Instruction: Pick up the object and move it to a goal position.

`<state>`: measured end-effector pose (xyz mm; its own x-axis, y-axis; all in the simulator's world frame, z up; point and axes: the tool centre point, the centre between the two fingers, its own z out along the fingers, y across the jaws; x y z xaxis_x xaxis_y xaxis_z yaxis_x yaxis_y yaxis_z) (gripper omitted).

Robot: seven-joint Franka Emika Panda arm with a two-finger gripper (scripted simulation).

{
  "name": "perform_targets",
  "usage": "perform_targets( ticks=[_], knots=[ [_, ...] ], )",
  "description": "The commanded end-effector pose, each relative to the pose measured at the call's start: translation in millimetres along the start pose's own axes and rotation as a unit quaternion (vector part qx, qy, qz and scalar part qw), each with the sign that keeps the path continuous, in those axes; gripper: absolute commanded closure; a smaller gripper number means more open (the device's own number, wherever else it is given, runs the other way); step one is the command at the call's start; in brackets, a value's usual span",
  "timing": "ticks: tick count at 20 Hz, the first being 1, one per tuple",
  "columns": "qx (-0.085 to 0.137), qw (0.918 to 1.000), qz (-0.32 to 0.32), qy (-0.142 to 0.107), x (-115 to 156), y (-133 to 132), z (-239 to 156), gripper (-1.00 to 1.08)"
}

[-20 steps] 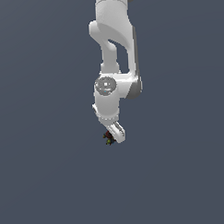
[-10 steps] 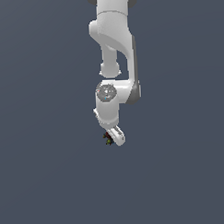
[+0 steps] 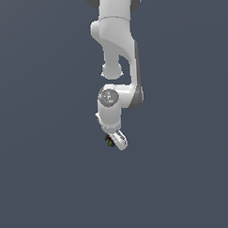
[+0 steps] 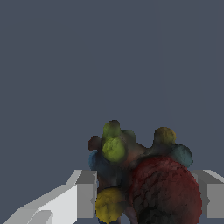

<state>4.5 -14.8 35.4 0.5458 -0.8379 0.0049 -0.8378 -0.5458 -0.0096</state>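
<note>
Jaws closing on the object (image 4: pixel 140 179) from both sides, pale grey finger blocks (image 4: pixel 85 194) pressing against its flanks in the wrist view; gripper (image 3: pixel 113 140) clamped on it. Hanging at the tip of the white arm (image 3: pixel 117 54), somewhat below mid-height, against nothing but flat slate-grey background in the exterior view. No bench surface distinguishable from that background.

Showing no brand, label or readable writing anywhere on arm or object.

Object appearing as a lumpy dark cluster: large dark red rounded lobe (image 4: pixel 164 190) filling the near side, yellow-green knobs (image 4: pixel 113 148) bulging further out, one duller yellow lump (image 4: pixel 109 204) beside the finger block, an olive bump (image 4: pixel 164 136) and a teal-blue one (image 4: pixel 181 155) at the far edge, blue patch on the side nearest the paler finger. Surface looking mottled and rough.

In the exterior view, object (image 3: pixel 108 140) showing only as a tiny dark speck with red and green flecks, peeking out on the exterior view's left of the fingertips, far smaller than the gripper. Wrist tilting slightly toward the exterior view's right.
</note>
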Motion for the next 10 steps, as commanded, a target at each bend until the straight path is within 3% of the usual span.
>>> perform_targets(
  ticks=[1,10],
  knots=[
    [-0.005,1.0,0.0,-0.003,-1.2,3.9,5.7,1.08],
    [-0.001,1.0,0.001,-0.001,-0.2,0.3,-2.5,1.08]
  ],
)
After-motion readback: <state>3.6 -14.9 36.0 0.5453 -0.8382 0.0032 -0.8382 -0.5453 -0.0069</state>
